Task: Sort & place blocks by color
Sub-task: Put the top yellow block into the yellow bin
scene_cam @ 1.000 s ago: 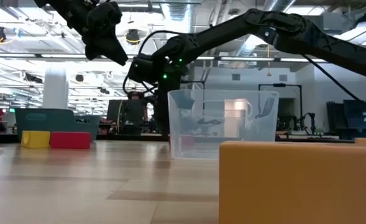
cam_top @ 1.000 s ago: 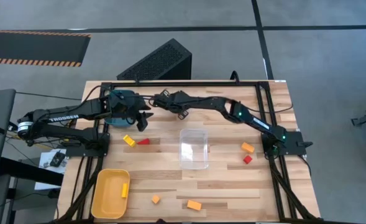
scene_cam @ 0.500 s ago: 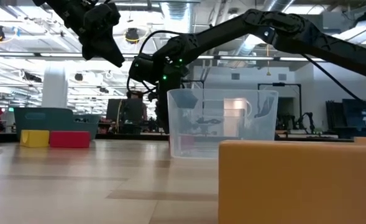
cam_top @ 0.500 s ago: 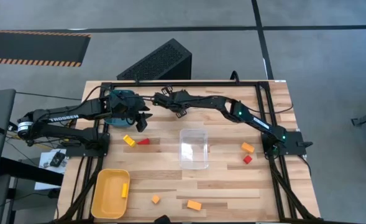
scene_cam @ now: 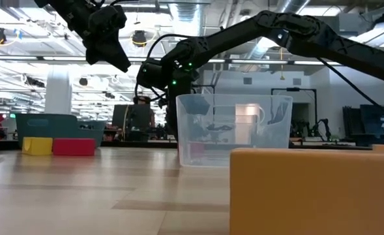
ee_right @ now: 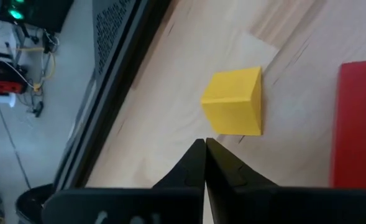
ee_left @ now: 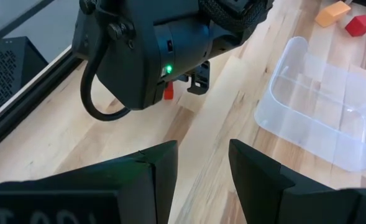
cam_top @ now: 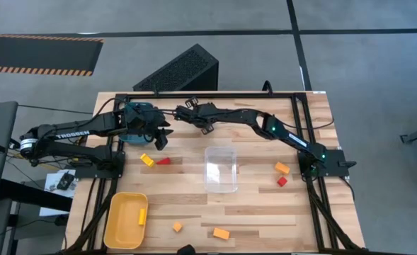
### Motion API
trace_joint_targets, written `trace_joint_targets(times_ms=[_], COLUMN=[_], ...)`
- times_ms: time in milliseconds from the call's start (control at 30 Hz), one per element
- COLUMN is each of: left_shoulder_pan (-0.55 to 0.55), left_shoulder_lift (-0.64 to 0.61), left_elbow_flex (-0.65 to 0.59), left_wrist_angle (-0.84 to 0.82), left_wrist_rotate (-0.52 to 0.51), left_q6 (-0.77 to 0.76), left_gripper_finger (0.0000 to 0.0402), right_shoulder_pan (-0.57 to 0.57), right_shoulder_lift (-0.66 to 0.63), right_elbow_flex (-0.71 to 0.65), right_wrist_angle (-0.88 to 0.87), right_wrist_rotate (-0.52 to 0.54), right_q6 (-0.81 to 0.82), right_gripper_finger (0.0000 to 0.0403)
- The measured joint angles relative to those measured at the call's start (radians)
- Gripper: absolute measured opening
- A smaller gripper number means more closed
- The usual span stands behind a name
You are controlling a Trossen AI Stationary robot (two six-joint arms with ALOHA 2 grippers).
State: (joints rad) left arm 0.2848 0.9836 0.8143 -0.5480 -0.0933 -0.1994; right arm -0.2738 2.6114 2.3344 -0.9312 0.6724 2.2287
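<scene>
Yellow tray (cam_top: 125, 221): well left of the clear box (cam_top: 221, 169), 1 yellow bar inside.
My left gripper (cam_top: 162, 134): up-left of the box, fingers apart, empty.
Yellow block (cam_top: 146, 160), red block (cam_top: 164, 161): below it.
My right gripper (cam_top: 182, 111): above the box, fingers together, empty.

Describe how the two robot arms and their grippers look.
Both arms are dark, jointed and slim. The left arm carries white TROSSEN lettering. The right arm shows small green lights and looped black cables. The left gripper has broad, dark, wedge-shaped fingers.
</scene>
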Motion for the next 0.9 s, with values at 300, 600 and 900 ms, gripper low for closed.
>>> trace_joint_targets(times_ms=[300,600,900], left_shoulder_pan=[0.000,0.000,0.000], left_shoulder_lift=[-0.041,-0.077,-0.077], left_elbow_flex=[0.018,0.029,0.029], left_wrist_angle=[-0.051,-0.124,-0.189], left_wrist_rotate=[-0.001,-0.025,0.157], left_q6=[-0.087,0.074,0.233], left_gripper_finger=[0.0133,0.0133,0.0133], right_shoulder_pan=[0.003,0.077,0.097], right_shoulder_lift=[0.000,0.014,0.011], right_elbow_flex=[0.002,0.019,0.022], right_wrist_angle=[0.044,0.021,-0.138], right_wrist_rotate=[-0.084,-0.055,0.004], right_q6=[-0.181,-0.336,0.055], right_gripper_finger=[0.0040,0.0004,0.0002])
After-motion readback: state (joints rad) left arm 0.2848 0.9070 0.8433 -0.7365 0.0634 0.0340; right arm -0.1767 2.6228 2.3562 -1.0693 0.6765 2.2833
